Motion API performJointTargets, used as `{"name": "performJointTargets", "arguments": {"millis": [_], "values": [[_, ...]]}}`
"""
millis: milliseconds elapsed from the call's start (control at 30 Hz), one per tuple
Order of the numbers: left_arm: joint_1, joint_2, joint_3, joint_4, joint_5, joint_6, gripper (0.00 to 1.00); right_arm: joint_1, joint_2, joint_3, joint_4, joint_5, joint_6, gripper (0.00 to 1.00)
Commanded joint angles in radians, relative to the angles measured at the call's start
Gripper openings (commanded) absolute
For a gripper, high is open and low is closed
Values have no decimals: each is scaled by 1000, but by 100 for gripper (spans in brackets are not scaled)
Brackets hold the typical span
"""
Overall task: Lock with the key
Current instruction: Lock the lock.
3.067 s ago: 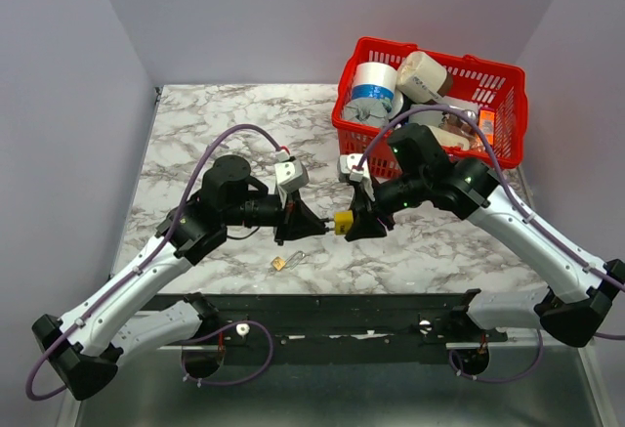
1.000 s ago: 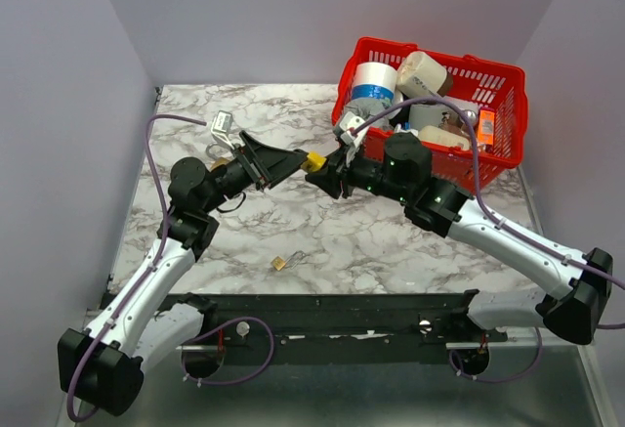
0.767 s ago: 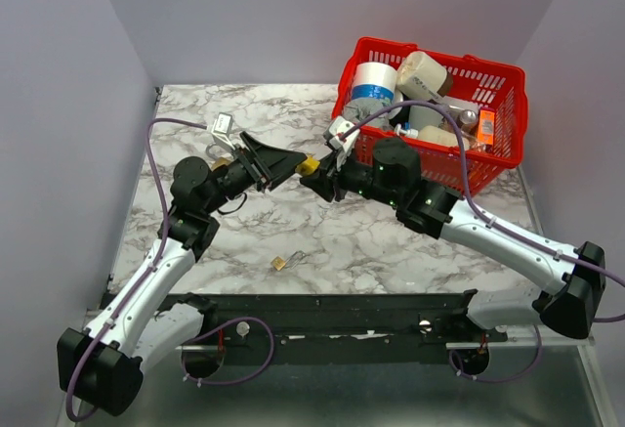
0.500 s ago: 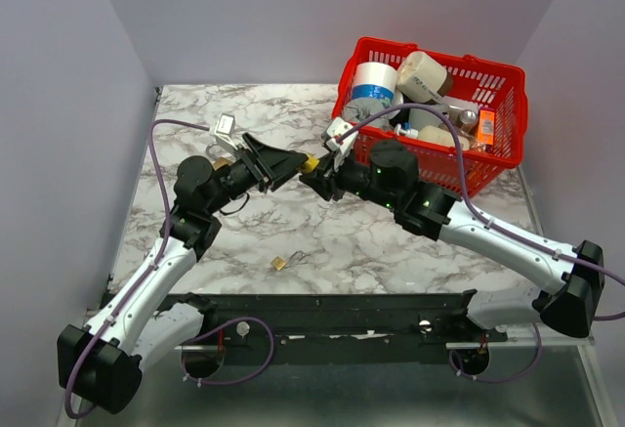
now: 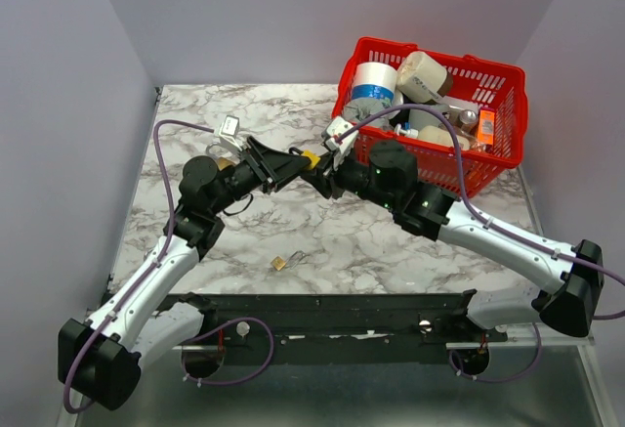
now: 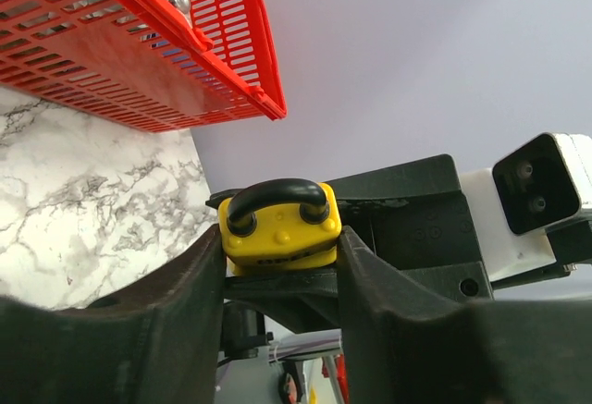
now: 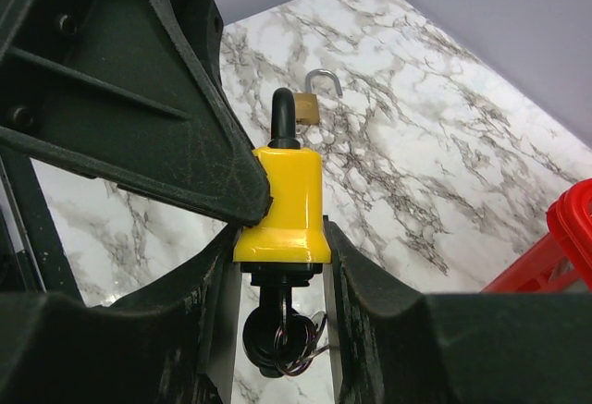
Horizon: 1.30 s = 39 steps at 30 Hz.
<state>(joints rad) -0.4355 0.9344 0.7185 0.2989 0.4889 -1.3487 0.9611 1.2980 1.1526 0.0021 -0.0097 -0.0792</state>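
With right and left jaws both pinching yellow padlock (image 7: pixel 277 205), could twist it askew through uneven squeeze, straining or dislodging key (image 7: pixel 276 335) seated just beneath padlock.

The padlock (image 5: pixel 311 160) sits between the left hand (image 5: pixel 299 164) and right hand (image 5: pixel 319 170), basket (image 5: pixel 469 61) behind them rightward.

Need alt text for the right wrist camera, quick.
The right gripper holds a yellow padlock upright, black shackle up, a key in its underside. A finger of the left gripper meets the lock's upper corner. Behind, a small brass padlock lies open on the marble table.
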Motion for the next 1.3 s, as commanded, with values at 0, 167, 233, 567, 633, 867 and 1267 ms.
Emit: {"name": "performJointTargets", "arguments": {"millis": [0,167,233,567,633,867,1267], "values": [[-17,-3,-13,36,20,-6,37,7,-17,-8,78,16,-14,1],[-16,-8,-24,26,25,17,5,7,-57,-62,43,-59,-31,41],[0,-8,-28,31,27,17,0,5,-84,-77,27,-76,-31,70],[49,-9,-37,86,97,36,0,-85,-183,-107,-201,-189,-24,81],[49,-14,-42,85,106,40,0,-110,-183,-93,-226,-213,-21,77],[49,-26,-54,95,123,42,0,-119,-148,-30,-231,-262,-47,66],[43,-22,-57,82,100,34,0,-113,-75,38,-226,-288,-48,55]]}}
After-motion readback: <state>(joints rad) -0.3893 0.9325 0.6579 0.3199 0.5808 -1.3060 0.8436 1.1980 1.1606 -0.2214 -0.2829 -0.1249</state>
